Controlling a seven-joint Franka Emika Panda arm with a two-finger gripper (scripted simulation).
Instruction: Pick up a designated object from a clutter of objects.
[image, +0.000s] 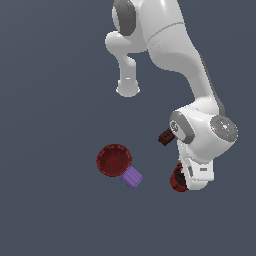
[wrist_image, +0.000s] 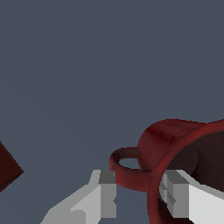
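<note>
The small dark red cup (wrist_image: 175, 140) fills the lower right of the wrist view close up, with its loop handle (wrist_image: 127, 173) and dark inside showing. My gripper (wrist_image: 139, 192) has its two grey fingers on either side of the cup's handle and rim wall, touching both, so it is shut on the cup. In the exterior view the cup (image: 176, 179) peeks out under the white hand (image: 200, 170) at the exterior view's right; the fingers are hidden there.
A wide red bowl (image: 114, 160) with a separate purple object beside it lies to the exterior view's left of the cup. A tiny dark brown block (image: 166, 136) sits just beyond the hand; its corner (wrist_image: 6, 170) shows in the wrist view.
</note>
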